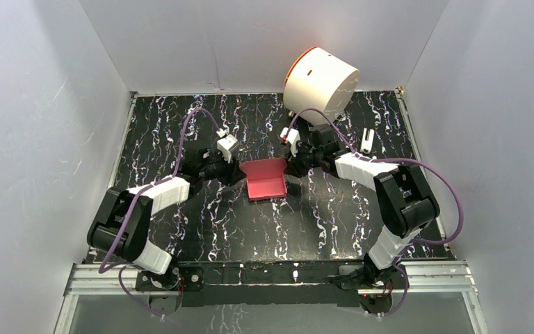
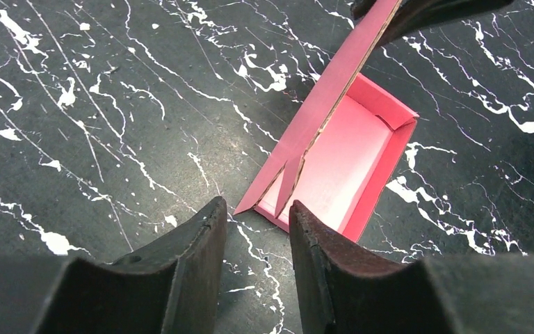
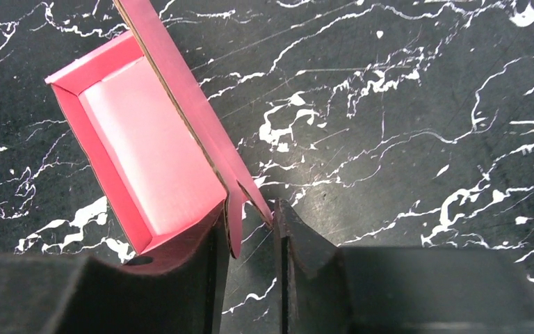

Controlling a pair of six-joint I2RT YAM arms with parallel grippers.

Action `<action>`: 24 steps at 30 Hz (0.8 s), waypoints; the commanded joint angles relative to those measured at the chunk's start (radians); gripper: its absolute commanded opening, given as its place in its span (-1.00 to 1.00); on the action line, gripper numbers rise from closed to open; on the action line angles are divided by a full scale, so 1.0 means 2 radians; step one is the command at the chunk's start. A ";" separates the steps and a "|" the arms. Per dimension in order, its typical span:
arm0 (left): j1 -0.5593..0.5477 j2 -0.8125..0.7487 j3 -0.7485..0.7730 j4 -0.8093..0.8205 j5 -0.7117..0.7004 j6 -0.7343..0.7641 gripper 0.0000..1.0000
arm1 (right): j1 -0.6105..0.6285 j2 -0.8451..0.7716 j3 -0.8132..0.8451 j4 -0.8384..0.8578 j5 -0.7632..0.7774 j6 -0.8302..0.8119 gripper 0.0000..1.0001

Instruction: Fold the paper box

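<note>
Thin, light, creasable paper box (image 1: pixel 265 179): pinch wall edges only; right gripper (image 3: pixel 250 240) nipping flap corner, left gripper (image 2: pixel 257 229) apart, empty.

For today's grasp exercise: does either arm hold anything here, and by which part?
The right gripper has its jaws around a side flap corner of the paper box. The left gripper holds nothing.

Pink paper box (image 2: pixel 341 163) on marbled tabletop (image 2: pixel 111 104) — left gripper (image 2: pixel 257 240) jaws parted just before its corner.
</note>
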 commanded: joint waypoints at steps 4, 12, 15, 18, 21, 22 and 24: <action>0.003 0.007 0.031 -0.014 0.040 0.029 -0.38 | -0.001 0.001 0.035 0.000 -0.022 -0.015 -0.37; 0.004 0.023 0.046 -0.028 0.048 0.028 -0.79 | -0.001 0.010 0.043 -0.010 -0.029 -0.011 -0.66; 0.003 0.026 0.048 -0.023 0.047 0.018 -0.88 | -0.001 0.014 0.046 -0.016 -0.028 -0.004 -0.80; 0.002 0.023 0.044 -0.012 0.043 0.000 -0.93 | 0.001 0.016 0.051 -0.021 -0.024 0.016 -0.94; 0.002 0.018 0.038 0.005 0.031 -0.023 -0.95 | 0.010 0.013 0.045 -0.006 0.008 0.053 -1.00; 0.001 0.018 0.038 0.007 0.024 -0.031 -0.97 | 0.015 0.012 0.044 -0.004 0.027 0.066 -1.00; -0.005 0.015 0.039 0.006 -0.005 -0.050 -0.99 | 0.026 0.011 0.043 0.001 0.073 0.095 -1.00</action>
